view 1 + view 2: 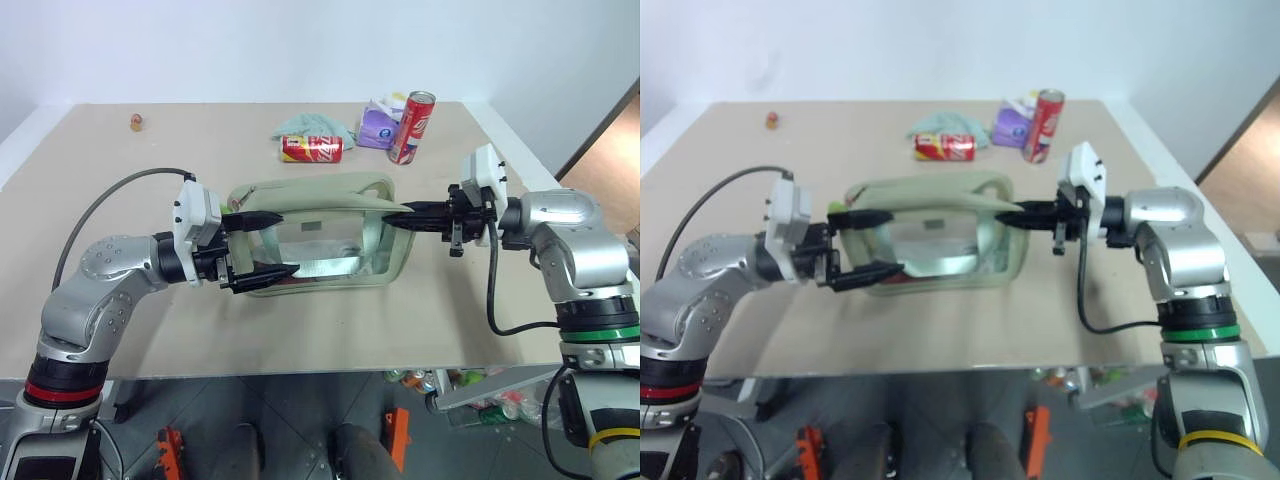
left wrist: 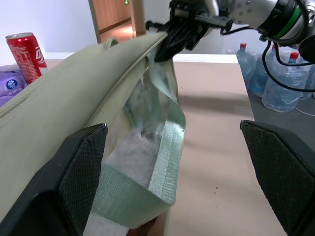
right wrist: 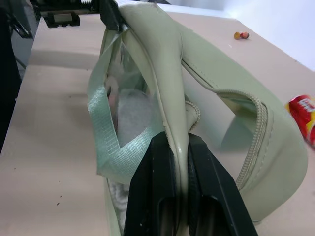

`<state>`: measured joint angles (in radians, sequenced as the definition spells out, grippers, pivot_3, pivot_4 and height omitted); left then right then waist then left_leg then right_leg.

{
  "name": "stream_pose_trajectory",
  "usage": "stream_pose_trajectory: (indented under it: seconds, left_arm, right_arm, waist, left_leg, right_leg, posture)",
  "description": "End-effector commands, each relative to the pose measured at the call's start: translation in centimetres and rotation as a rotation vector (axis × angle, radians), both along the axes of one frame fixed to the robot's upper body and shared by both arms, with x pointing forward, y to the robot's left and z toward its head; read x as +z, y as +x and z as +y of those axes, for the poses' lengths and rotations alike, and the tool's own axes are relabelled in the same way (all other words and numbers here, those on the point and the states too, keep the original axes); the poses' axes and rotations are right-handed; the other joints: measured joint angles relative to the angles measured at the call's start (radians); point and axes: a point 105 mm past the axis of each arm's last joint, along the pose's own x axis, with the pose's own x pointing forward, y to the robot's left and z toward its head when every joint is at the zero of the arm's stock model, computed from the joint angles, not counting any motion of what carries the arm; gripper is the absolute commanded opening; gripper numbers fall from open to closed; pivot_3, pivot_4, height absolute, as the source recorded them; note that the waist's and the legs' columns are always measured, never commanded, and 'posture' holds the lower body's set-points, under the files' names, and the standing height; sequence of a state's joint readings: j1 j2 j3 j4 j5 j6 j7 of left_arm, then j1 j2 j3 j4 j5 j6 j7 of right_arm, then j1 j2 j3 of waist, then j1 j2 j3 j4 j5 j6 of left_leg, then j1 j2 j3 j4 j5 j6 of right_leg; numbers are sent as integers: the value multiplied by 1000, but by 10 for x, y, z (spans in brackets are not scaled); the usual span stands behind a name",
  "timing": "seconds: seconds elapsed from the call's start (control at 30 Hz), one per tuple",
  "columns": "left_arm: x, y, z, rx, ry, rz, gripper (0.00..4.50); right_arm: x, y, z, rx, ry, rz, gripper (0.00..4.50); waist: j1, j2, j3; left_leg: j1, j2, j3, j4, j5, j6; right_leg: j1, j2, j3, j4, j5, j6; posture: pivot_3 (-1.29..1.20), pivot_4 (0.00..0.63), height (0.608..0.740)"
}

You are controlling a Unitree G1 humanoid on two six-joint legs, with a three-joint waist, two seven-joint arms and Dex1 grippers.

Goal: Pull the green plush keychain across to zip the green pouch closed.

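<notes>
Tan matte bench [image 1: 120, 300], open surface near front edge. Green pouch [image 1: 330, 190] mid-bench: soft fabric, clear panel, woven strap. Right gripper [image 1: 392, 221] fingers pinched on its end; left gripper [image 1: 262, 243] fingers spread wide. Keychain not discernible.

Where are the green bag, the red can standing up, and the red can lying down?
green pouch [image 1: 300, 187]: left eye view, on its top rim.
standing red can [image 1: 411, 127]: left eye view, on the middle of its side.
lying red can [image 1: 312, 149]: left eye view, on the middle of its side.
</notes>
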<state>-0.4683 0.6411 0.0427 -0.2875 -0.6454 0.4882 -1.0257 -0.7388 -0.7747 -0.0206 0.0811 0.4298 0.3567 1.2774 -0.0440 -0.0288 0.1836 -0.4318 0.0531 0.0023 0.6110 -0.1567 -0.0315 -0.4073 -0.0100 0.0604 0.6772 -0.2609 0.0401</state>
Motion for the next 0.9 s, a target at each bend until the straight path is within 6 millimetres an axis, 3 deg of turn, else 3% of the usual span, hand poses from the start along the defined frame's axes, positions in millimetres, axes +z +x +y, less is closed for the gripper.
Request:
stream_pose_trajectory:
  seconds: [0.03,0.2,0.47,0.7,0.8,0.9]
  left_arm:
    - [11,-1,1,-4,-10,-40,4500]
    - [11,2,-4,-28,-7,-37,4500]
    - [23,7,-1,-20,-96,9,4500]
    - [61,29,63,234,-232,26,4500]
    - [58,42,92,355,-202,-14,4500]
    - [26,55,103,401,-33,-43,4500]
  right_arm:
    - [10,-8,-4,-16,55,-24,44]
    - [-9,-11,0,-14,65,27,44]
    - [-16,-10,-1,-9,38,26,44]
    - [-23,-15,-5,-15,32,39,44]
    - [-25,-16,-5,-17,25,37,44]
    - [-26,-15,-7,-19,8,29,44]
  waist:
    - [0,0,0]
    - [-2,0,0]
    - [-3,0,0]
    - [-7,0,0]
    - [-4,0,0]
    - [-4,0,0]
  left_leg:
    - [0,0,0,0,0,0]
    - [1,0,0,0,0,0]
    - [2,1,1,0,0,0]
    - [3,3,0,0,0,0]
    - [4,3,1,0,0,0]
    - [4,3,1,0,0,0]
  right_leg:
    - [0,0,0,0,0,0]
    - [0,0,1,0,0,0]
    - [0,1,1,1,1,-1]
    - [0,4,2,2,1,-2]
    - [1,4,1,2,0,-2]
    - [1,4,2,2,1,-2]
  posture:
    - [0,150,740]
    - [0,150,740]
    - [0,150,740]
    - [0,150,740]
    - [0,150,740]
    - [0,150,740]
